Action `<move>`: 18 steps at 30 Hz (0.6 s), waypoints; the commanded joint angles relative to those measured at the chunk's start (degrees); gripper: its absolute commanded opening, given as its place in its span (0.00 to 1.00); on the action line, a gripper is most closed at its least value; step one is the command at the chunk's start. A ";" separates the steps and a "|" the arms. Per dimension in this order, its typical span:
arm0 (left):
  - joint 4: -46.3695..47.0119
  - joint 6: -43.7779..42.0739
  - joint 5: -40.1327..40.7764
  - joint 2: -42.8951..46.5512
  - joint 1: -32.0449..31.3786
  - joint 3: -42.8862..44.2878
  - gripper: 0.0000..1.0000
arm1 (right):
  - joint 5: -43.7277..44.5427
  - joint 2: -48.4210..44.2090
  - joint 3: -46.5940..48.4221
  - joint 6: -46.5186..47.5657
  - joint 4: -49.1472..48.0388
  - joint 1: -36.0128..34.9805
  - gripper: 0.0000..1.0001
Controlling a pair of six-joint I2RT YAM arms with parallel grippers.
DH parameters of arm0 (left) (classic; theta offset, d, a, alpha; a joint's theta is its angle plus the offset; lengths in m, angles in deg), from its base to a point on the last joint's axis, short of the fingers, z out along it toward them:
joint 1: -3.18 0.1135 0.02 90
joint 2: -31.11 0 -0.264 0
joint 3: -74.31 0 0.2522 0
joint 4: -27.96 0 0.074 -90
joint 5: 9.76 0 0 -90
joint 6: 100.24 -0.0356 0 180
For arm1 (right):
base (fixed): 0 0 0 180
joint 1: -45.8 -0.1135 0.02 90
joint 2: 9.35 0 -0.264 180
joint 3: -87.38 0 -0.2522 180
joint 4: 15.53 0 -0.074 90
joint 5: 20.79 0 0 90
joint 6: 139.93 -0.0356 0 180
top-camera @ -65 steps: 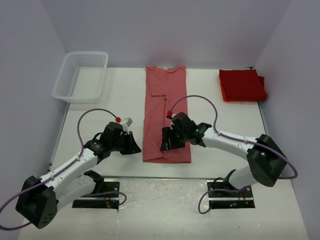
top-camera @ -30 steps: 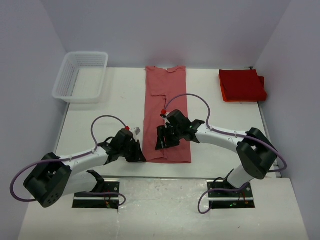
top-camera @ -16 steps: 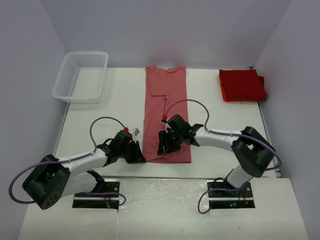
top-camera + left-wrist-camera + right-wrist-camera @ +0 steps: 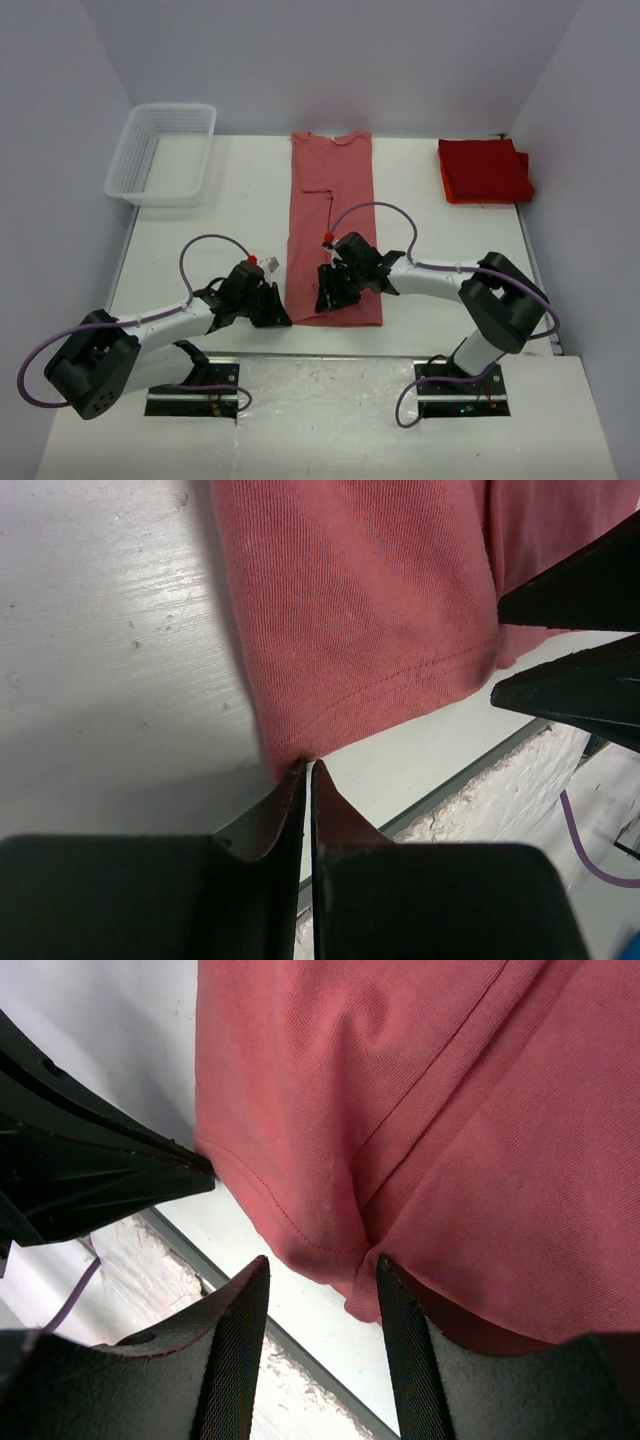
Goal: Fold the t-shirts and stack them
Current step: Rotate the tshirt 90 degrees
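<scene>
The salmon t-shirt (image 4: 332,230) lies on the tabletop (image 4: 220,220). The left claw (image 4: 307,770), together at its hem corner, may lift nothing; the right claw (image 4: 320,1280), apart astride the hem, could catch one layer.

Seen from above, the right gripper (image 4: 328,296) covers part of the shirt's (image 4: 333,200) near hem and hides its own fingertips. The left gripper (image 4: 306,767) closes at the near left corner, but whether cloth lies between its tips is unclear. Both wrist views crop the shirt. The far right stack (image 4: 484,170) is too small to count its layers.
</scene>
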 commanded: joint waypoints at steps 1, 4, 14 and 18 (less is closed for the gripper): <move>0.07 0.28 0.57 0.25 -0.28 -0.68 0.05 | -0.45 -1.39 0.54 -0.49 -0.86 -0.66 0.48; 0.51 0.19 0.40 -0.27 -0.28 -0.68 0.05 | -0.10 -2.18 1.25 -0.32 0.19 -0.92 0.48; 1.13 0.19 0.05 -0.36 -0.28 -1.30 0.05 | 1.39 -3.23 2.83 -0.05 2.56 -1.54 0.48; 1.39 0.19 -0.04 -0.54 -0.36 -1.39 0.05 | 1.75 -3.15 3.62 0.30 3.44 -1.63 0.48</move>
